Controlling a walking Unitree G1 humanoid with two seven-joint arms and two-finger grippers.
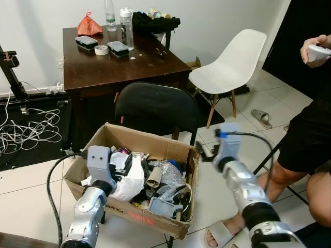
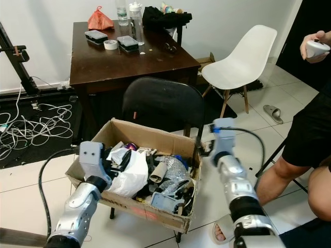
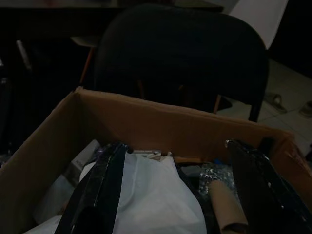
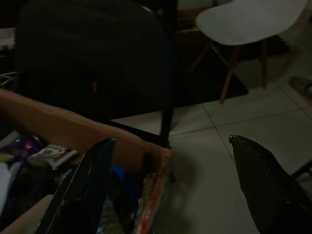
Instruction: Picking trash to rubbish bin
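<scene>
Cardboard box (image 1: 135, 138) was plain brown, with red print along its lower front. Inside lay a white plastic bag (image 1: 130, 182), a tan cardboard tube (image 1: 154, 176) and crinkled clear bubble wrap. Chair under the box (image 1: 156, 109) was black; chair beside it (image 1: 230, 63) white with wooden legs. Table (image 1: 119, 66) was dark brown, holding an orange bag (image 1: 89, 25). Floor tiles (image 1: 26, 199) were white.

box (image 1: 129, 137): matt brown cardboard | table (image 1: 93, 64): glossy dark wood | chair (image 1: 235, 59): smooth white plastic
</scene>
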